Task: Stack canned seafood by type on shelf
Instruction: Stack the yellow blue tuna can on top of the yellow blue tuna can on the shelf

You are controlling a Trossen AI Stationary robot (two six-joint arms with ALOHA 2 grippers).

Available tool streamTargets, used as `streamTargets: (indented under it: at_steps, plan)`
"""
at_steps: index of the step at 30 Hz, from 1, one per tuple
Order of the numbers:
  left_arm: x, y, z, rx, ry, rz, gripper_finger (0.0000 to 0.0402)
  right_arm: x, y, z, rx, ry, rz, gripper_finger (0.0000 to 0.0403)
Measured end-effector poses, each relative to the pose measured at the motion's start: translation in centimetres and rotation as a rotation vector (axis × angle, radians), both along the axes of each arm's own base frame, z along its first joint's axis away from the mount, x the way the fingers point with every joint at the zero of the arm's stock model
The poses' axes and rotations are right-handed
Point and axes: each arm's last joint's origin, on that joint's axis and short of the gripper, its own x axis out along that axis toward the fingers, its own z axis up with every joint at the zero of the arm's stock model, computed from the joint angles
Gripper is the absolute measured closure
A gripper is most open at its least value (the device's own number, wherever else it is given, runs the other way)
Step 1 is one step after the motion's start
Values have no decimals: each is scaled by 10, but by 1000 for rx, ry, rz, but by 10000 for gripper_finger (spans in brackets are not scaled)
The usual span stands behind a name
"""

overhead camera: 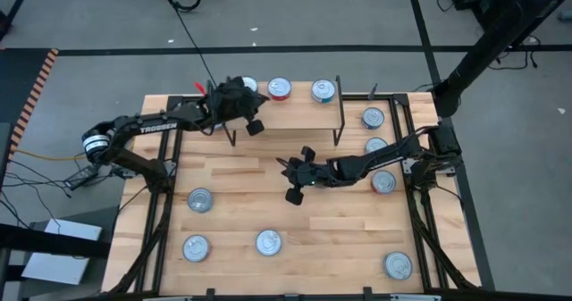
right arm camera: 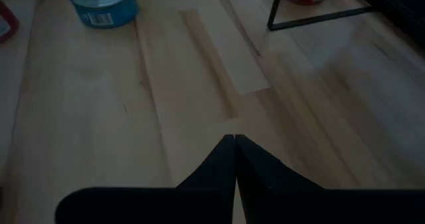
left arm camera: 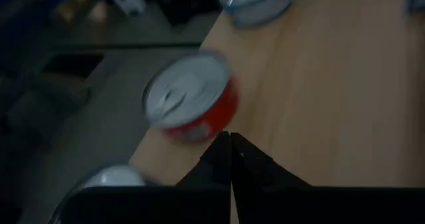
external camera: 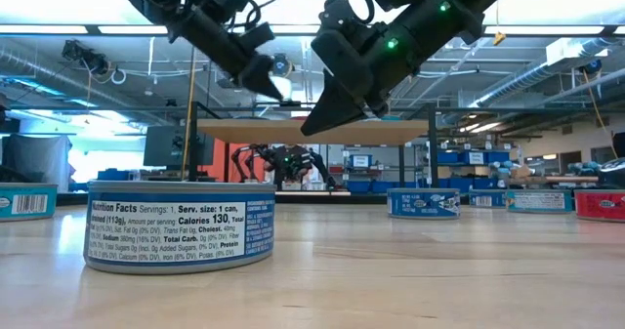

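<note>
Three tins on shelf: a red tin and a teal tin sit in the open along the shelf's far edge; a third tin shows partly behind the left arm, its colour unclear.
Stacks on shelf: none visible; the shelf tins stand side by side, one high.
Tins off shelf: three lie on the table right of the shelf, a red one left of it, five more in front of it, including a blue tin nearest the low camera.
Left gripper: over the shelf's left end, jaws pressed fully together, holding nothing; the red tin sits just ahead of its tips in the wrist view.
Right gripper: above bare table in front of the shelf, jaws nearly touching, nothing between them.
Done so far: judging by the layout, only the first few tins have reached the shelf.
Left to do: nine tins to bring up, then sort by label colour and pile like on like.
Stage: early; most of the work appears to lie ahead.
</note>
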Motion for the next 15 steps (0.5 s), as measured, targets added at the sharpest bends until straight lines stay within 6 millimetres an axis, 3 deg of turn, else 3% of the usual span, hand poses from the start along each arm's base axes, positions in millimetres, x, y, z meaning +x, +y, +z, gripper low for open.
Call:
streamTargets:
  at_steps: [6,15]
  plan:
    - [11,-18,2,38,-87,-71,400,1,0,1,4,-21,2,380]
    - [-1,-48,-42,95,-327,-137,400,2,9,4,-93,-20,86,396]
